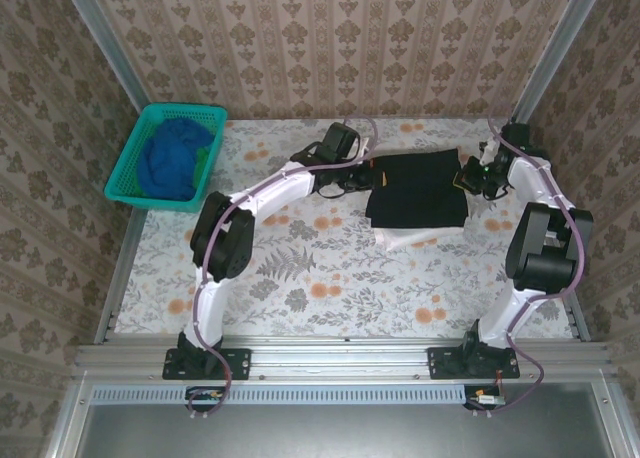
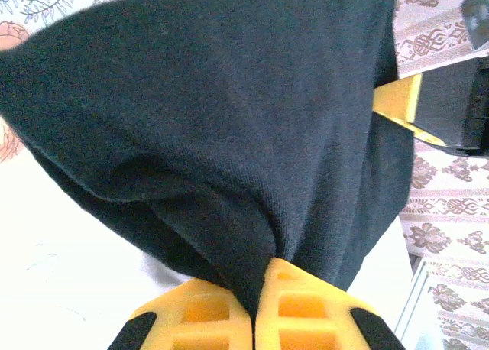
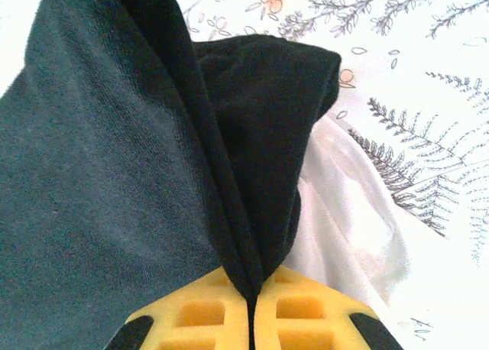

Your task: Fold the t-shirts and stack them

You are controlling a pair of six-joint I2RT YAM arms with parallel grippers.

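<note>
A folded black t-shirt (image 1: 418, 188) is held up over the back middle of the table, above a pale white-pink t-shirt (image 1: 405, 237), whose edge peeks out at its near side. My left gripper (image 1: 362, 181) is shut on the black shirt's left edge; its yellow fingers (image 2: 294, 308) pinch the dark cloth (image 2: 229, 121). My right gripper (image 1: 468, 178) is shut on the shirt's right edge, with black cloth (image 3: 260, 136) squeezed between its yellow fingers (image 3: 306, 312) and the white-pink shirt (image 3: 344, 205) beneath. A blue t-shirt (image 1: 172, 160) sits bunched in the basket.
A teal mesh basket (image 1: 125, 173) stands at the back left, partly over the table's left edge. The floral tablecloth (image 1: 330, 278) stretches bare across the front and middle. Patterned walls close in the back and both sides.
</note>
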